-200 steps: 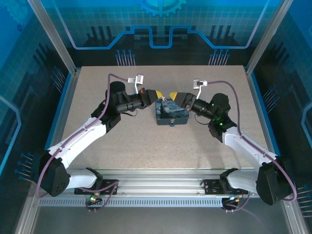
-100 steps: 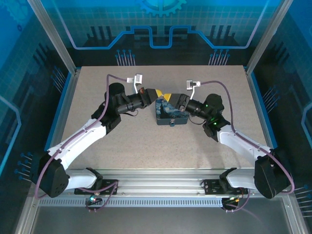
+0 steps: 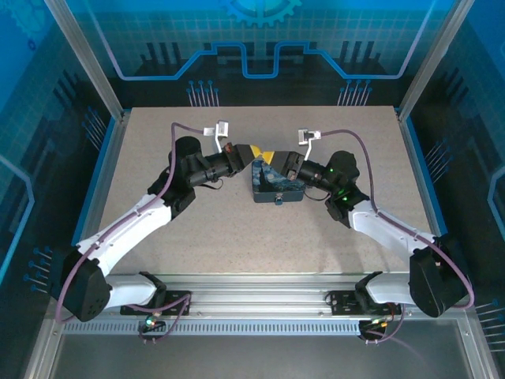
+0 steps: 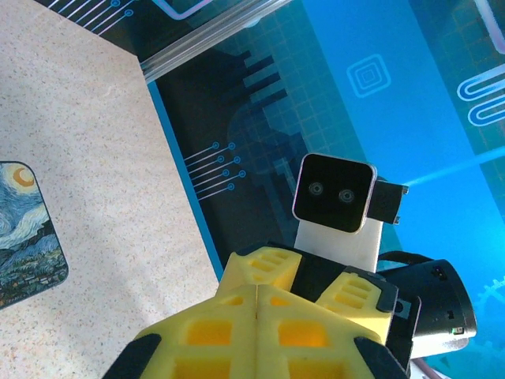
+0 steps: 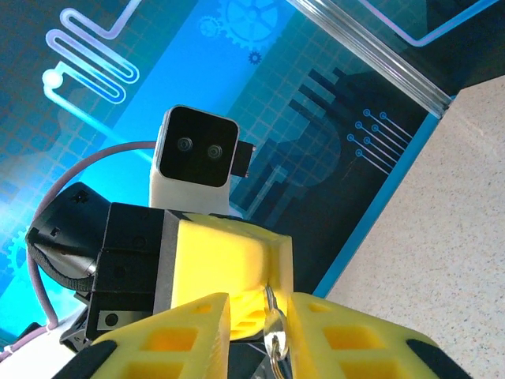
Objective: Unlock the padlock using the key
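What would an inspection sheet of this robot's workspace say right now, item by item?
Surface: speckled beige table.
Job's things: pale padlock on the near side of a blue painted tin box; a small metal ring, perhaps the key's, sits between the fingers of the right gripper.
Clutter: nothing seen.
Grippers: left gripper has its fingers pressed together; the right gripper's fingers stand apart around the ring. The two meet nearly tip to tip over the box's far edge.
Cables: a purple cable arcs off each wrist.
Surroundings: blue printed panels and aluminium frame posts.
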